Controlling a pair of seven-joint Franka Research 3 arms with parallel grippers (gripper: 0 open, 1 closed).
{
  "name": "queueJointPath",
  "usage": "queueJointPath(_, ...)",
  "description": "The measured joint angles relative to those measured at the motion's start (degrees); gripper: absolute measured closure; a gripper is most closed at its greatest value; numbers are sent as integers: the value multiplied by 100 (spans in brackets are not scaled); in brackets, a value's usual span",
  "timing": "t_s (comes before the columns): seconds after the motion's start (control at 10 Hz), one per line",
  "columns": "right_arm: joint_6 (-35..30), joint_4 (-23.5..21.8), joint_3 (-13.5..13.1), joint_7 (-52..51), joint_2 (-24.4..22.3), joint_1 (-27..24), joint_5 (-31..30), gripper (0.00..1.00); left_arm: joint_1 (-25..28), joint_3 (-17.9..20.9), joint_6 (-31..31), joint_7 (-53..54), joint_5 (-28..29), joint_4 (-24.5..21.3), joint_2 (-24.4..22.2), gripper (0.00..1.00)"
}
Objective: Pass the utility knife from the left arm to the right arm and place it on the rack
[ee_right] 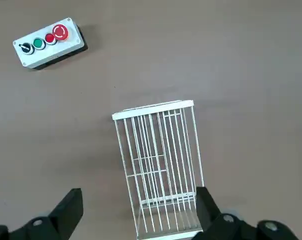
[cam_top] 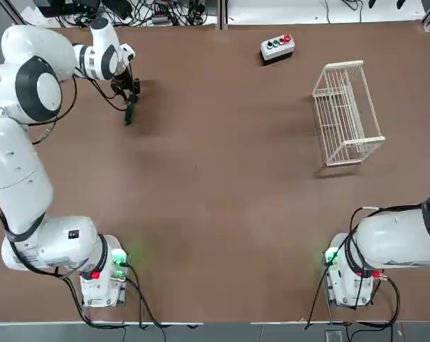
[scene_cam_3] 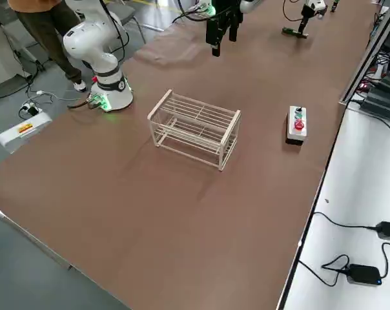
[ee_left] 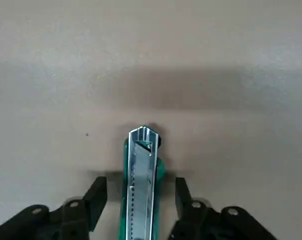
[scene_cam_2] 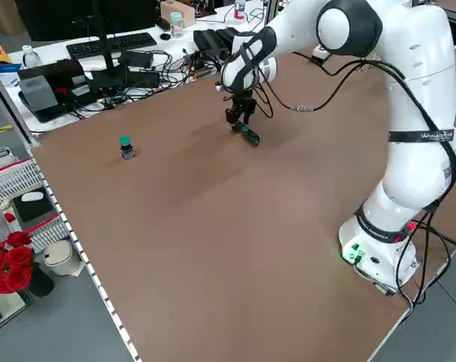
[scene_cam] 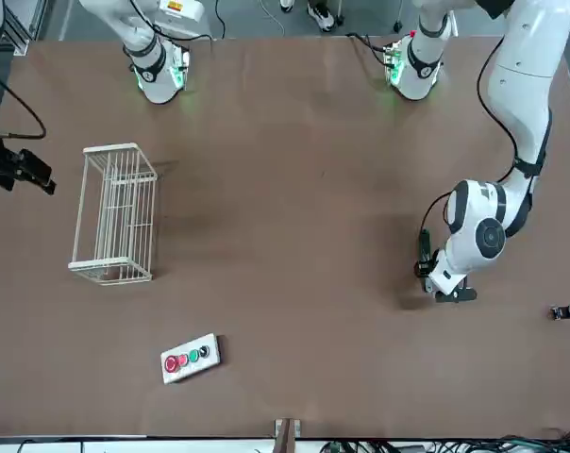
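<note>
Over the brown table (cam_top: 215, 214), left hand (ee_left: 141, 196) part-open around the ungripped utility knife (ee_left: 143, 172), right hand (ee_right: 141, 201) wide-open, empty, near the rack (ee_right: 152, 109).

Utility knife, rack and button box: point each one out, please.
Utility knife (ee_left: 142, 187): left wrist view, on its metal blade-side channel.
Rack (scene_cam_3: 172, 94): right side view, on its upper corner.
Button box (scene_cam: 208, 345): front view, on its pale top face.
</note>
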State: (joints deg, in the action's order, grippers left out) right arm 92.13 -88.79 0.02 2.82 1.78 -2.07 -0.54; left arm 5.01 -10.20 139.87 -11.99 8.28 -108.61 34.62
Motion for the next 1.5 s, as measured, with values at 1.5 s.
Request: queueJointPath(1.5,-208,2,240,-3,-3,344,18,0,21,-204,-638,-1724,-213,197,-644,66)
